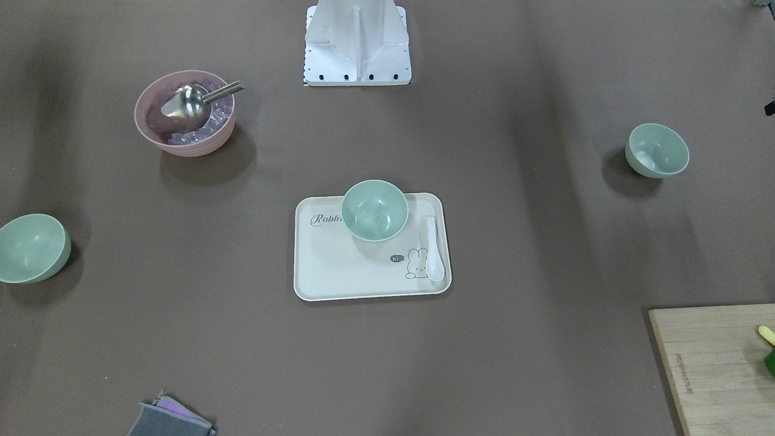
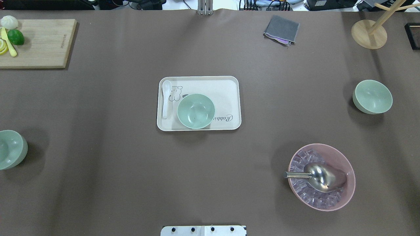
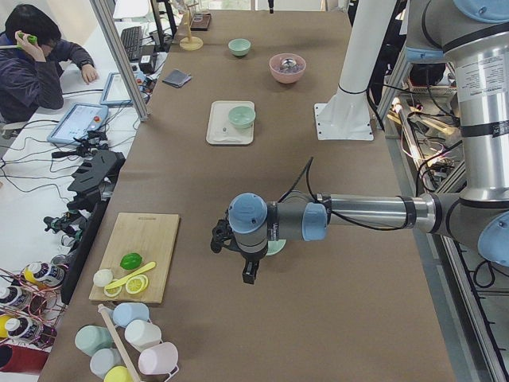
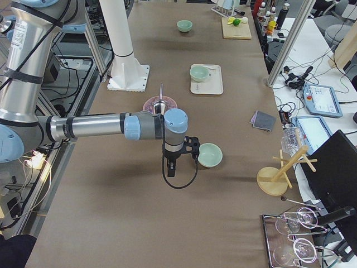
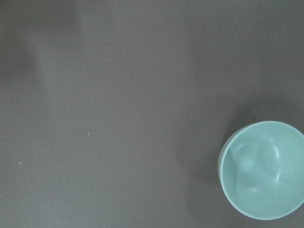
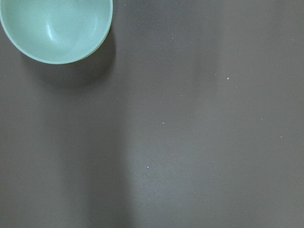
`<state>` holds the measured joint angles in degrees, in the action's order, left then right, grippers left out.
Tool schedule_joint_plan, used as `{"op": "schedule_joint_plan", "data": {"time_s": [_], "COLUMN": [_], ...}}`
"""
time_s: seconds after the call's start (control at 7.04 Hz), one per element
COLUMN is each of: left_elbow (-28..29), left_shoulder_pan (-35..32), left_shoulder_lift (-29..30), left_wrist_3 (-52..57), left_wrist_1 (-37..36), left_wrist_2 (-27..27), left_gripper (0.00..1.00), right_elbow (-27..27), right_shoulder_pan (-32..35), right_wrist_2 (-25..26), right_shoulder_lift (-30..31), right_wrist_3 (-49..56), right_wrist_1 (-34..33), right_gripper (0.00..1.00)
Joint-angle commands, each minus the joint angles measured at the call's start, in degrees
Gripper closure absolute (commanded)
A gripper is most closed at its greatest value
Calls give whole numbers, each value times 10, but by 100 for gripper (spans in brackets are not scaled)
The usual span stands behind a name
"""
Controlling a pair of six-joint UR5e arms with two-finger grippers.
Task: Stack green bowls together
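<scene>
On the brown table [image 2: 98, 170] we see nothing stacked yet: one small round matte mint-green bowl [image 2: 196, 111] sits on the cream rectangular tray [image 2: 229, 83], a second bowl [image 2: 11, 149] near the left gripper [image 3: 249, 278], a third bowl [image 2: 372, 96] near the right gripper [image 4: 169, 172], and we cannot tell whether either gripper is open or clenched.

We see the green bowls [image 2: 196, 111] as smooth and matt, with only a soft sheen inside (plastic, by the look). The brown table cover [image 2: 98, 164] is matt and even. The cream tray [image 2: 226, 91] looks matt and finely speckled, and the white spoon [image 2: 165, 105] is glossy. The scoop [image 2: 323, 177] is polished metal, the pink bowl [image 2: 339, 162] matt, and its cubes [image 2: 303, 190] clear and glassy. The cutting board [image 2: 42, 46] is bare, grained wood. The grey cloth [image 2: 281, 29] looks soft.
</scene>
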<state>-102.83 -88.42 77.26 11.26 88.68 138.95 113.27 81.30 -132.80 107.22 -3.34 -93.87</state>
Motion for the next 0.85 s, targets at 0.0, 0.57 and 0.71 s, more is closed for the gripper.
{"op": "schedule_joint_plan", "data": {"time_s": [0.0, 0.57, 0.71], "left_elbow": [-5, -24, -28], "left_shoulder_pan": [0, 0, 0], "left_shoulder_lift": [-1, -1, 7], "left_wrist_3": [-1, 24, 24], "left_wrist_1": [0, 53, 54], "left_wrist_2": [0, -31, -29], "left_gripper": [2, 2, 2], "right_elbow": [0, 12, 13], "right_shoulder_pan": [0, 0, 1], "right_wrist_2": [0, -3, -7], "right_shoulder_lift": [0, -4, -2], "right_wrist_3": [0, -3, -5], "right_wrist_1": [1, 25, 100], "right_gripper": [0, 0, 0]}}
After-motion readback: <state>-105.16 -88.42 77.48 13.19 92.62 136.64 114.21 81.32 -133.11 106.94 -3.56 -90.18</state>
